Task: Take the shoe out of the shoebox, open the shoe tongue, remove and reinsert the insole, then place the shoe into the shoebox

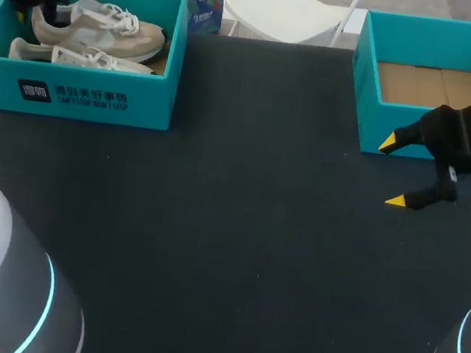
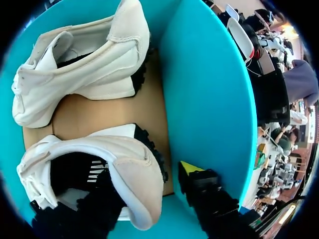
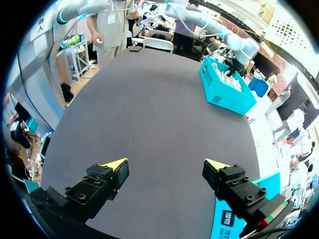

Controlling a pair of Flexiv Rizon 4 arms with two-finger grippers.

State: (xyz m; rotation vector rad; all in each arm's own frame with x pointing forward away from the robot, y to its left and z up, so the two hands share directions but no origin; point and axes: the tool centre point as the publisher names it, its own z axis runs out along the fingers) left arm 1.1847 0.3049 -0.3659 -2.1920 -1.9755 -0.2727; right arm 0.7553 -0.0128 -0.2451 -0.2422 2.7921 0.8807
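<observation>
1. While both shoes sit inside the teal cardboard shoebox at the black table's left, the left gripper is down at the heel of one cream lace-up sneaker.
2. Its jaws stand spread astride that heel, one inside the shoe's mouth, the yellow tip outside, just off it.
3. A second cream sneaker lies alongside.
4. The right gripper hangs over the table with its jaws wide apart and holding nothing, just before a second teal box.
</observation>
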